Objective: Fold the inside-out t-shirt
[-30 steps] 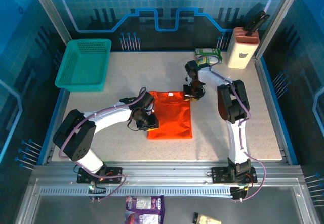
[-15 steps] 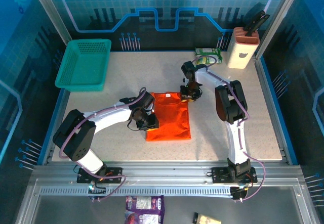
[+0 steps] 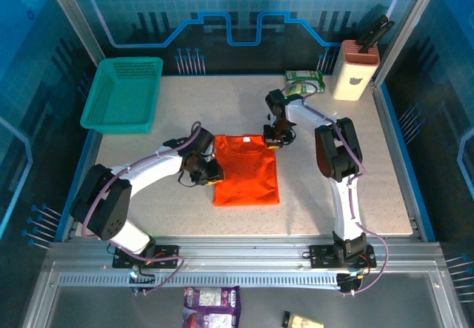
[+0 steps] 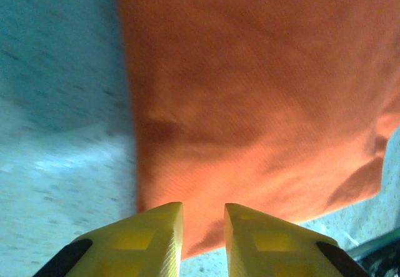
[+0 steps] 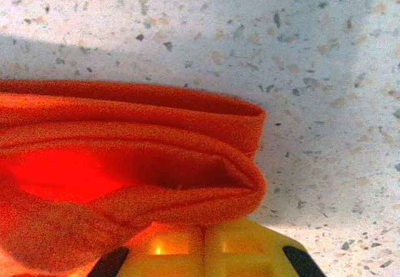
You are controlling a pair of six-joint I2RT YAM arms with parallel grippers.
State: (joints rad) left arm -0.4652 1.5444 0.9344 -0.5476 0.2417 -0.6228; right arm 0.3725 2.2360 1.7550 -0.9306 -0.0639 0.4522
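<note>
At the middle of the counter [image 3: 333, 195], seen from above, the inside-out t-shirt [image 3: 246, 172] lies flat as a bright orange rectangle, its neckline toward 12 o'clock. A teal basket [image 3: 122, 95] sits well apart from it at 10 o'clock. A pale knife block [image 3: 354, 69] stands in the corner at 1 o'clock, with a green packet [image 3: 305, 82] just beside it. The left arm [image 3: 148, 169] reaches in from 8 o'clock, and the left jaws sit at the shirt's 9 o'clock edge. The right arm [image 3: 337, 150] bends back from 5 o'clock, and the right jaws sit on the shirt's 1 o'clock corner.

In the left wrist view, the 2 yellow fingers [image 4: 156, 239] rise from 6 o'clock with a narrow gap between them. The left jaws are slightly parted and nothing is clamped between them. Orange cloth [image 4: 262, 95] covers the view from 12 to 4 o'clock, and its straight edge runs from 12 down toward 6 o'clock. Speckled counter [image 4: 62, 164] lies at 9 o'clock.

In the right wrist view, the yellow fingers [image 5: 234, 249] at 6 o'clock are pressed together. The right jaws are closed, pinching a rolled fold of the shirt [image 5: 125, 164] at their tips. The fold bulges open toward 9 o'clock, and bare counter [image 5: 325, 70] lies from 12 to 4 o'clock.
</note>
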